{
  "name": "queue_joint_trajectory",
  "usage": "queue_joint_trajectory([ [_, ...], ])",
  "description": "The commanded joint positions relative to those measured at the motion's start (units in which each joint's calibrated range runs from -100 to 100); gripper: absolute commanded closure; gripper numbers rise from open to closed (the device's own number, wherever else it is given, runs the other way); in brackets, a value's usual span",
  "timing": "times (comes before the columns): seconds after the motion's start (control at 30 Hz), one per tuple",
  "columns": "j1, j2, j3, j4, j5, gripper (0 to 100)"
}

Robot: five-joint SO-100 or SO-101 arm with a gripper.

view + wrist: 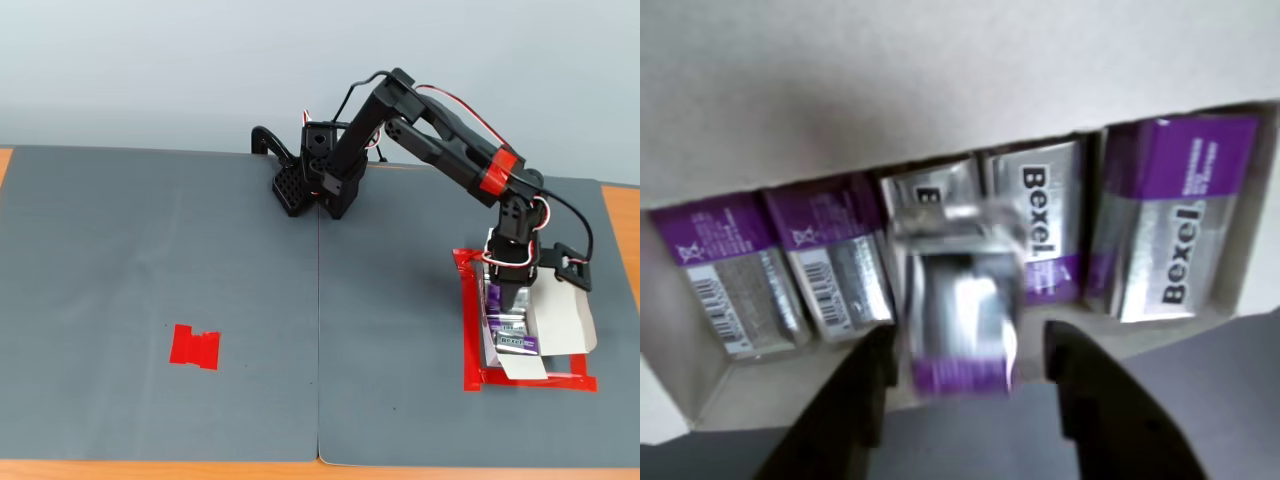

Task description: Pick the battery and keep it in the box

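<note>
Silver battery (960,310) between parted fingers (865,400)

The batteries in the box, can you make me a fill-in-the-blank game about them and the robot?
1. One end of each battery is colored ____.
2. The word printed on the batteries is ____.
3. The tape frame around the box is colored ____.
4. In the wrist view, the gripper fingers stand ____, one on each side of a blurry battery.

Missing words: purple; Bexel; red; apart
</note>
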State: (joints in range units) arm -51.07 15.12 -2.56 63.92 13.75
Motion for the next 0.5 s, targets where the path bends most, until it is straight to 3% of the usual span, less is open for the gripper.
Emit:
queue_joint_trajectory([
  [0.0,0.0,-1.1,-3.7,-0.6,-0.2,79],
  [0.47,0.1,-5.2,-3.7,-0.2,-0.2,80],
])
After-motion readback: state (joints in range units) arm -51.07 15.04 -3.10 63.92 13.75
